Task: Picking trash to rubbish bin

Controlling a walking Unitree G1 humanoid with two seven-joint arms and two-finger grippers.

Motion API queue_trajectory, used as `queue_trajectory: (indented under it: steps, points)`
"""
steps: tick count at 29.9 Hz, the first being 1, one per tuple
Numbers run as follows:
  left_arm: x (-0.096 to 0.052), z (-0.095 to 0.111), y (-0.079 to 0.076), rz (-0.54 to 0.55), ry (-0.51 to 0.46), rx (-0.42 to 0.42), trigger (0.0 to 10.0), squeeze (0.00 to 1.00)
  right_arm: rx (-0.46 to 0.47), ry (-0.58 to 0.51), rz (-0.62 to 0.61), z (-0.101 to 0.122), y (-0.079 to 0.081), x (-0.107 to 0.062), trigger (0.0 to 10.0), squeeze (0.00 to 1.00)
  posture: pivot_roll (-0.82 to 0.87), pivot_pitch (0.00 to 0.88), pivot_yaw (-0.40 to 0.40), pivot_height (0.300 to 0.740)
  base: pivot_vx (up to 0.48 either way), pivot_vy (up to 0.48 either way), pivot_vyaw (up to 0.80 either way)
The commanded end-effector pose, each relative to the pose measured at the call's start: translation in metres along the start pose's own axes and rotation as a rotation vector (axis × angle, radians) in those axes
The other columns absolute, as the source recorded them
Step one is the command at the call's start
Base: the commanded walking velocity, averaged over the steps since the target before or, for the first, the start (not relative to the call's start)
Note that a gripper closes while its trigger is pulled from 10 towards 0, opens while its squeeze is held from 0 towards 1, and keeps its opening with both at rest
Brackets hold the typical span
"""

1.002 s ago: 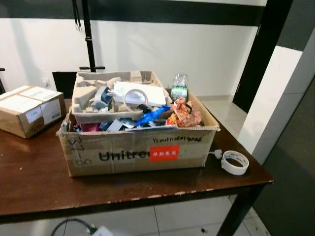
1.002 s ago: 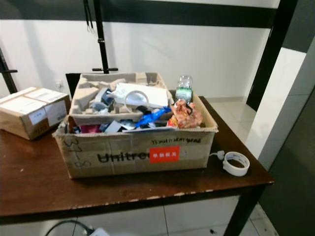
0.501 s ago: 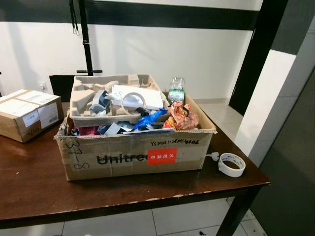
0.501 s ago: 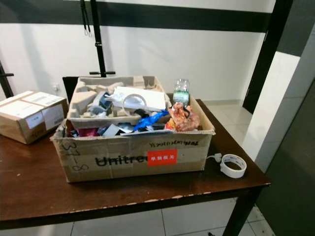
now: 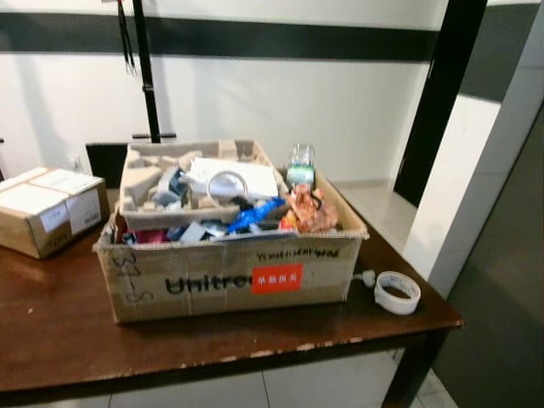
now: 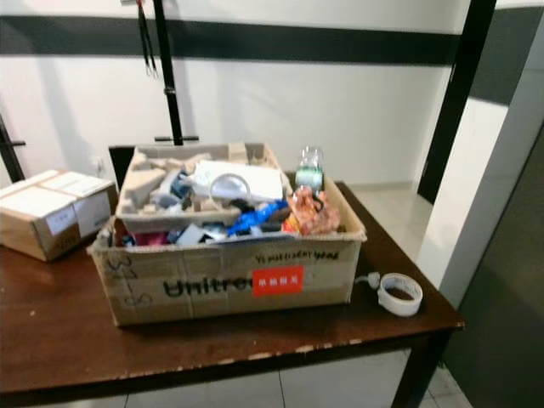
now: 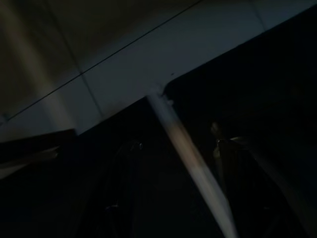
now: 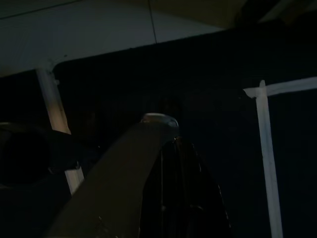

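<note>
Centrally on the dark wooden table (image 5: 59,331) sits an open cardboard box (image 5: 229,276) marked "Unitree" with a red label on its front wall, heaped with trash. Contents noted: a moulded pulp tray (image 5: 144,183) at the rear left, a white flat package (image 5: 242,174) with a clear tape ring (image 5: 225,185) resting against it, a blue wrapper (image 5: 255,214) near the middle, an orange crumpled snack bag (image 5: 308,211) at the front right corner, and a plastic bottle (image 5: 299,167) with a green label standing upright at the rear right. Just beside the box's right end, a roll of white tape (image 5: 397,291) lies flat near the table corner. Close by to the left, a smaller sealed carton (image 5: 47,208) rests on the same table. Behind, a black stand pole (image 5: 144,72) rises against the white wall. Both wrist views are very dark; pale floor tiles (image 7: 129,54) can be made out in the left one. Whether the left gripper or right gripper is open or closed cannot be told.
</note>
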State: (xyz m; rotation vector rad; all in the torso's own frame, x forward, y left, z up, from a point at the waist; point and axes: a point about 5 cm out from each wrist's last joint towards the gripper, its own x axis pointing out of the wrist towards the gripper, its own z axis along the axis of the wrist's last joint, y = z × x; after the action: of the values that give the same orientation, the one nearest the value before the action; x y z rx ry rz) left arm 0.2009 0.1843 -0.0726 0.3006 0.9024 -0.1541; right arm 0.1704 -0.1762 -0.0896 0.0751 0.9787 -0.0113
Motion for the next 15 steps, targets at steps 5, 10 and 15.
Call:
queue_trajectory:
  steps: [5,10,15]
  points:
    - [-0.001,-0.009,-0.004,-0.009,0.022,0.016,10.0,0.0,0.018,-0.001,-0.023,-0.003,-0.002,0.0,10.0,0.0,-0.04,0.0,-0.031,0.74,0.0,0.0,0.0]
    - [-0.002,-0.013,0.001,0.018,0.031,-0.002,10.0,0.0,-0.022,0.002,0.016,-0.002,0.006,0.001,10.0,0.0,-0.03,0.0,-0.031,0.74,0.0,0.0,0.0]
    - [-0.002,-0.015,0.001,0.023,0.039,-0.006,10.0,0.0,-0.047,0.004,0.024,-0.003,0.008,0.001,10.0,0.0,-0.03,0.0,-0.039,0.74,0.0,0.0,0.0]
